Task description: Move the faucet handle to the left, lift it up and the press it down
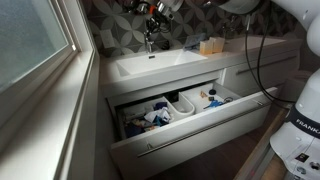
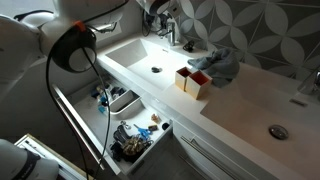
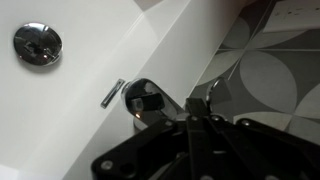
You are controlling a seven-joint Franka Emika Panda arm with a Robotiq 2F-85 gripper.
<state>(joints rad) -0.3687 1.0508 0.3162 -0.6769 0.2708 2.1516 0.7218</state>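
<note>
The small chrome faucet [image 1: 150, 42] stands at the back rim of the white basin [image 1: 140, 66]; it also shows in an exterior view [image 2: 171, 38]. In both exterior views my gripper [image 1: 155, 14] [image 2: 160, 14] sits right on top of the faucet and covers most of the faucet handle. In the wrist view the dark fingers [image 3: 193, 108] are drawn together. A sliver of the chrome faucet handle [image 3: 207, 90] shows just beyond the tips. The spout [image 3: 148, 100] points into the basin towards the drain [image 3: 37, 43]. I cannot tell whether the tips pinch the handle or only touch it.
The white drawer [image 1: 190, 135] below the basin is pulled open and full of clutter. Two small boxes [image 2: 195, 82] and a grey cloth [image 2: 220, 62] lie on the counter. A second drain [image 2: 279, 131] is further along. A window [image 1: 35, 45] borders one side.
</note>
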